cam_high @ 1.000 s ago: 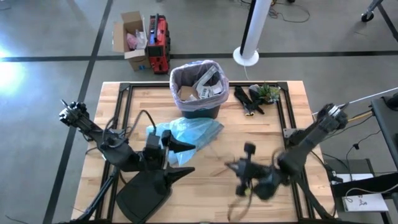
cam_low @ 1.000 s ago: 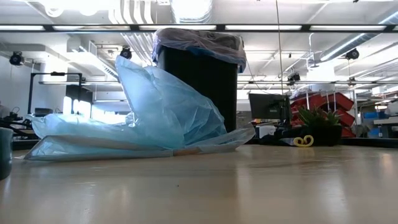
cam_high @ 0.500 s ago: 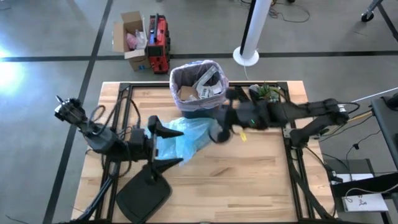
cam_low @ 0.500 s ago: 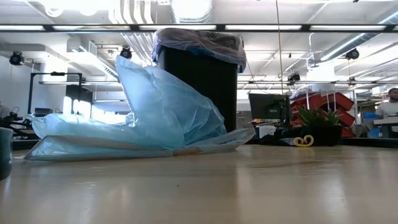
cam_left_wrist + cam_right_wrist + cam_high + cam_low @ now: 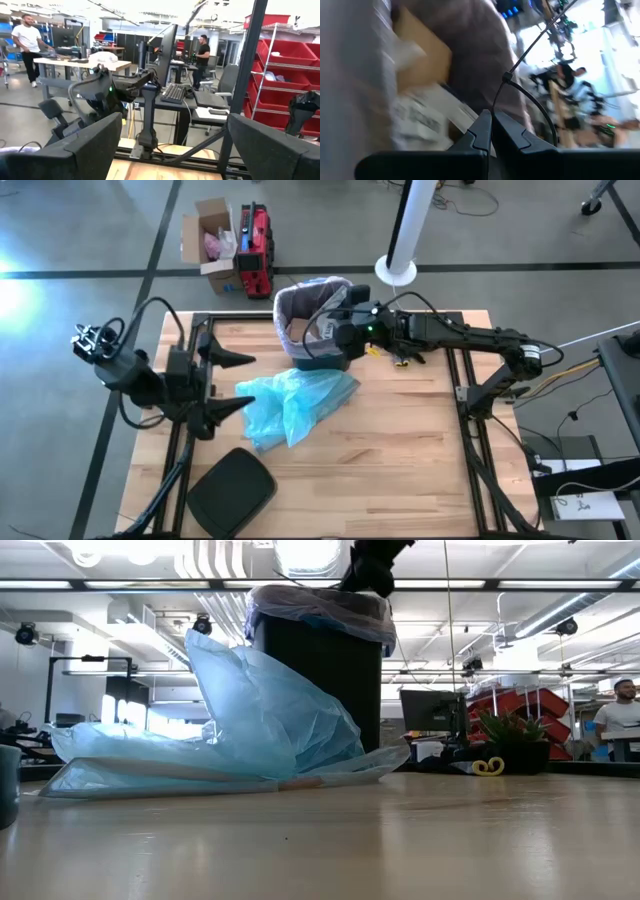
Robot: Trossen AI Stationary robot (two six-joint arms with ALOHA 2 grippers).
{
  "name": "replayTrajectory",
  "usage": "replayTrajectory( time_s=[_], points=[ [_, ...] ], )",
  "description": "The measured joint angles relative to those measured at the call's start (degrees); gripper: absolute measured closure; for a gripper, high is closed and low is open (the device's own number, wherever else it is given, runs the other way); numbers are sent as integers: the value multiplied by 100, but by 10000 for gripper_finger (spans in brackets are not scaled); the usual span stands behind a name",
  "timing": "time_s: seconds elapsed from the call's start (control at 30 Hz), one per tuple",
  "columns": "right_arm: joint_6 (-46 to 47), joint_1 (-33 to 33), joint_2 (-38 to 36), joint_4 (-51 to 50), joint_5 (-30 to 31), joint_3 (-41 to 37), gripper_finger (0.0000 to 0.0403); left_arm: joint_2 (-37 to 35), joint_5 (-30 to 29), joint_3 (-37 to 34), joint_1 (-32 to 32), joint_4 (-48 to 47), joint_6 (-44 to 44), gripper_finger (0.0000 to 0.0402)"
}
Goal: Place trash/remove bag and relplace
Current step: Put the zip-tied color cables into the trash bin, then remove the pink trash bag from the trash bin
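1. Wooden table, pale planks inside a black frame, carrying everything below.
2. Right arm stretched across the far side of the table toward the bin.
3. Left arm over the table's left edge, well apart from the bin.
4. Dark trash bin upright at the far middle of the table, lined with the bag, pinkish-white plastic folded over the rim; same bin tall behind the blue plastic in the low view.
5. Light blue plastic bag crumpled flat on the wood just in front of the bin.
6. Black lid lying flat near the table's front left corner.
7. Right gripper over the bin's right rim, fingers pressed together, a thin black zip tie held between them.
8. Left gripper with fingers spread wide apart, empty, near the blue bag's left end.
9. Trash inside the bin: brown paper and white scraps, seen close in the right wrist view.
10. Black and green clutter at the far right of the bin.
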Motion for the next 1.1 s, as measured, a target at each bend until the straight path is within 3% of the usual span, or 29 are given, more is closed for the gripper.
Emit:
replayTrajectory(
  time_s=[0.13, 0.3, 0.43, 0.57, 0.77, 0.93, 1.1],
  points=[
    [-794, -83, 100, -109, 431, -1, 403, -149, -57, 0, 0, -239, 53, 51],
    [-1818, -65, 48, -310, 539, -4, 403, -290, -85, 0, 0, -497, 56, 51],
    [-2040, -47, -21, -730, 609, -4, 401, -350, -83, 0, 0, -617, 57, 51],
    [-1935, -47, -75, -835, 601, -4, 377, -409, -89, 0, 0, -656, 113, 51],
    [-1799, -36, -79, -806, 542, -4, 296, -391, -223, 0, 11, -663, 295, 51],
    [-787, -16, -198, -818, 543, -4, 235, -351, -236, 0, 30, -641, 294, 51],
    [294, 102, -598, -821, 261, 7, 207, -265, -236, 0, 31, -652, 193, 51]
  ],
)
